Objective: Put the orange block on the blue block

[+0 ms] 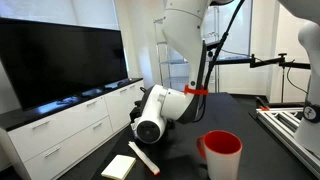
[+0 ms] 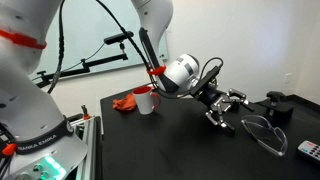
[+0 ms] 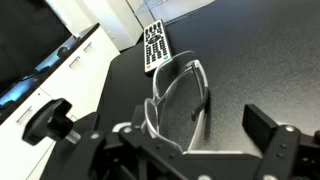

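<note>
I see neither the orange block nor the blue block in any view. My gripper (image 2: pixel 224 108) is open and empty. It hangs low over the dark table, just short of a pair of clear safety glasses (image 2: pixel 265 132). In the wrist view the two black fingers stand wide apart (image 3: pixel 160 125), with the glasses (image 3: pixel 178 92) lying on the table between and beyond them. In an exterior view the arm's white wrist (image 1: pixel 153 113) hides the gripper.
A big white cup with a red inside (image 1: pixel 222 150) (image 2: pixel 146 100) stands on the table. A pale yellow pad (image 1: pixel 119 166) and a white stick with a red end (image 1: pixel 143 157) lie near it. A remote (image 3: pixel 154 45) (image 2: pixel 310 150) and a black object (image 2: pixel 277 105) lie past the glasses.
</note>
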